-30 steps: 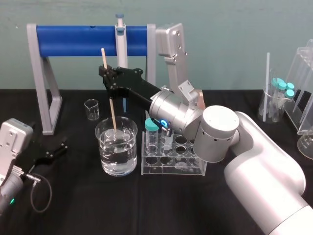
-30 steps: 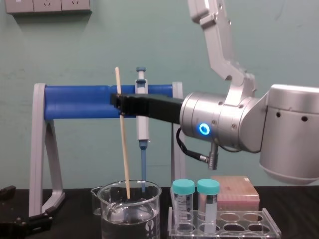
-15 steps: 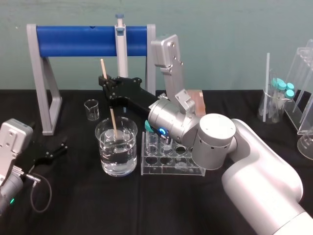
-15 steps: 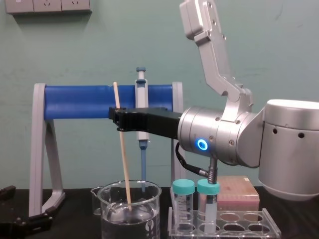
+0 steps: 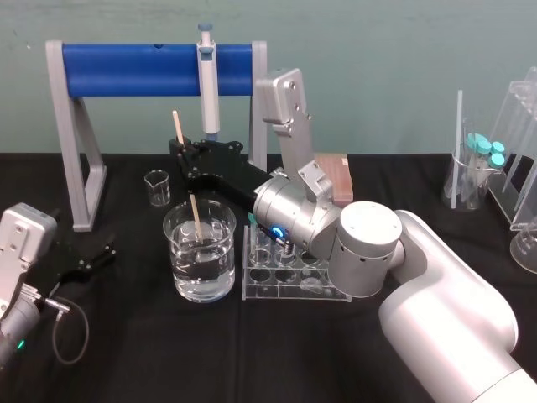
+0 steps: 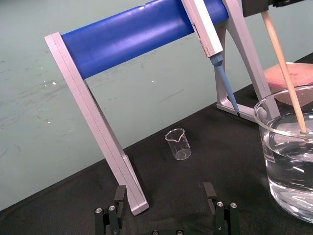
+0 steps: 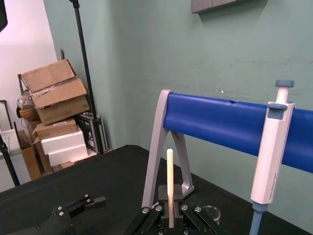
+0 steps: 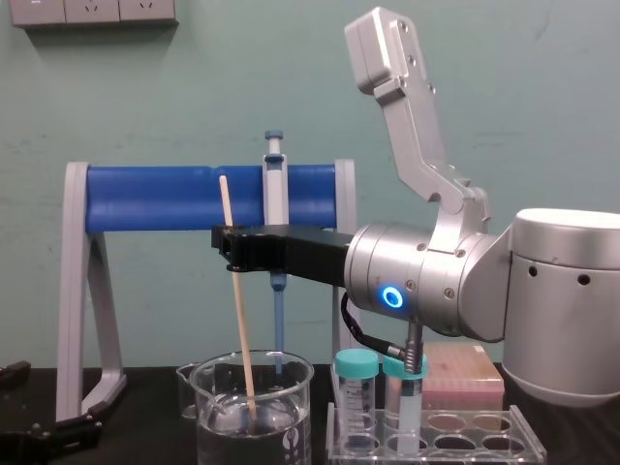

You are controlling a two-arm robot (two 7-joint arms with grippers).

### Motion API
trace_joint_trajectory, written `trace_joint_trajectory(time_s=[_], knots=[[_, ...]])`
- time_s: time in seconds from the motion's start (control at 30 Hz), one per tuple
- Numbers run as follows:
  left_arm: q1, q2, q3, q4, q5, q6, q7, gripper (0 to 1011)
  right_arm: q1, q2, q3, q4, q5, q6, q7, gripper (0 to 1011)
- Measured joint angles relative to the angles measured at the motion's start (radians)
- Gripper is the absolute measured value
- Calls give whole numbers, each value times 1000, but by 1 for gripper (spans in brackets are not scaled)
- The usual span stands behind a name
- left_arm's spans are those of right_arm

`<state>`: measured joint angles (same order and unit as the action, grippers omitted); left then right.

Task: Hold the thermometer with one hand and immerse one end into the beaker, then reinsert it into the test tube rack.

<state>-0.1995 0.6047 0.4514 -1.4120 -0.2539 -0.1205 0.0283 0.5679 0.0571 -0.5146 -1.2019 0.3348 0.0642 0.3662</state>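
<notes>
Black cloth covers the surface [image 5: 126, 353], with a pale green wall behind it. Your right gripper [image 5: 186, 159] reaches in from the right, above the beaker [image 5: 180, 269], and its jaws are clenched on the thermometer [image 5: 195, 214] a little above its middle. That high grip looks deliberate, since it keeps the jaws clear of the glass rim and the water while the lower part goes in.

The thermometer's long axis runs close to vertical. Its lower end points down into the water, and its top leans slightly toward your left, as the chest view shows [image 8: 242, 329]. The near-upright pose suits a straight dip through the beaker's mouth. Whether the tip touches the bottom is hard to tell through the glass.

The rack [image 5: 294, 292] stands just beside the beaker on the right, with capped tubes [image 8: 356, 383] at its back-left corner. That probably keeps the return trip short.

Your left gripper [image 6: 163, 192] rests low on the surface at far left, well apart from the beaker, with its jaws released and spread.
</notes>
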Motion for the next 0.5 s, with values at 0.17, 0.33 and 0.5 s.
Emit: trace_joint_trajectory(time_s=[0.17, 0.33, 0.5], knots=[[0, 0, 0, 0, 0, 0, 0, 1004, -2, -2, 3, 5, -4, 2, 0, 54], [0, 0, 0, 0, 0, 0, 0, 1004, -6, -3, 5, 6, -6, 7, 0, 54], [0, 0, 0, 0, 0, 0, 0, 1004, -6, -1, 5, 6, -7, 15, 7, 54]])
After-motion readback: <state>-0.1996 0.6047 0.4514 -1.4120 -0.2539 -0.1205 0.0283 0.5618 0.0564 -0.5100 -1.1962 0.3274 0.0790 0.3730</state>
